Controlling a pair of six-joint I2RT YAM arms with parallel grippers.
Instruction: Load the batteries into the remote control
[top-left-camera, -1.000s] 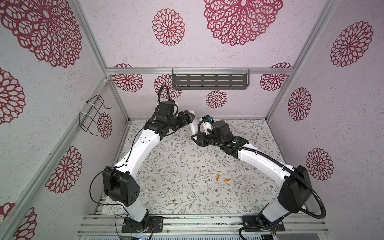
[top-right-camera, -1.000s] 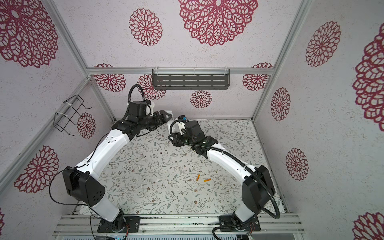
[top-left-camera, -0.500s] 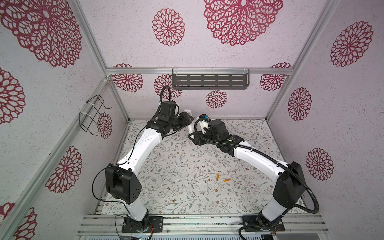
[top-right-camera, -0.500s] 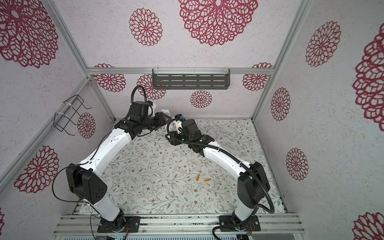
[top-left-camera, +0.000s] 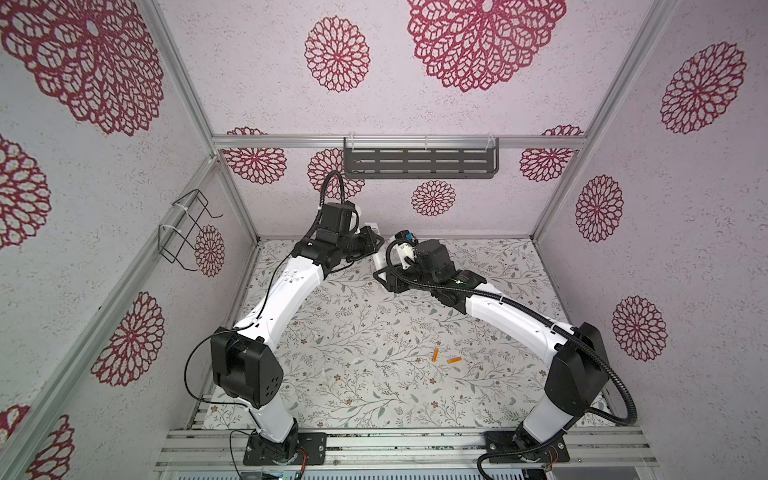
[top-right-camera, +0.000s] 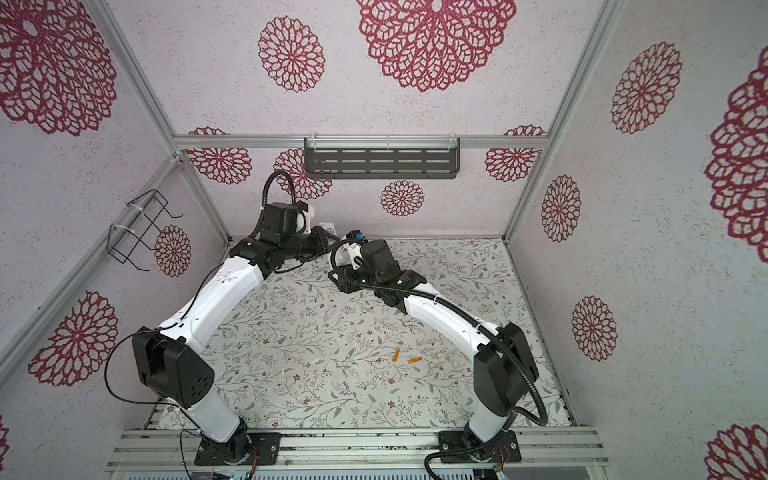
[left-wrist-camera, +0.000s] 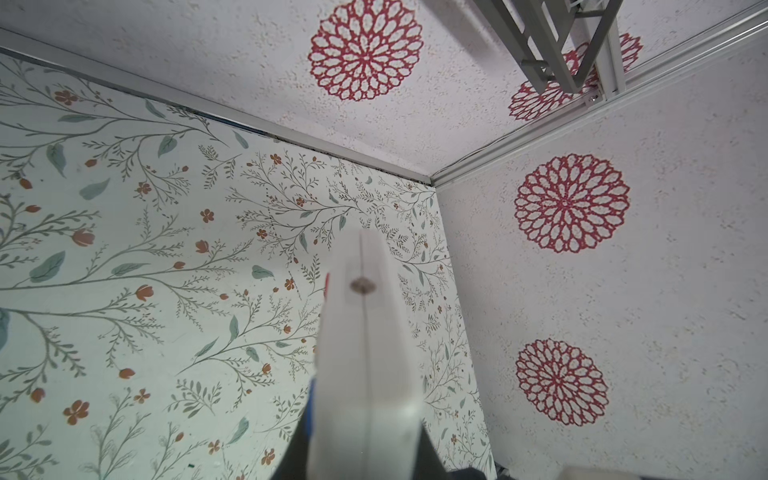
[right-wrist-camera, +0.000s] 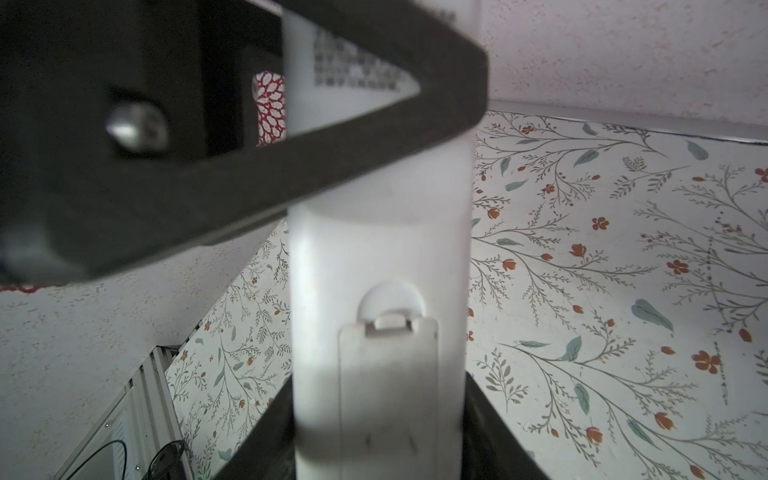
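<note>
I have both arms stretched from the near rail to the far middle of the flower-patterned table top (top-left-camera: 374, 374). The elbows are bent outward, so my two white forearms lean toward each other like an arch. My left arm (top-left-camera: 286, 299) climbs from its dark joint block at the near left. Its wrist is raised close to the back wall and the left claw (top-left-camera: 373, 244) points toward the middle. My right arm (top-left-camera: 511, 320) runs lower from the near right with a black ribbed hose along it, and the right claw (top-left-camera: 380, 275) sits just beside and nearer than the left one. Between the two claws I hold the long slim white plastic remote control (right-wrist-camera: 374, 257). My left claw is clenched on the end that carries a printed label, and in the right wrist view one of its black fingers (right-wrist-camera: 332, 158) crosses the bar. My right claw grasps the other end, with the bar rising from between its dark fingers (right-wrist-camera: 494, 419). The rectangular battery cover (right-wrist-camera: 388, 395) faces that camera and sits in place. In the left wrist view the remote (left-wrist-camera: 365, 353) shows edge-on, running out from my grip. The two small slim orange cylinder batteries (top-left-camera: 435, 354) (top-left-camera: 454, 360) lie on the table right of the middle. They are near each other without touching, set at an angle, well apart from my right elbow and from both claws.
</note>
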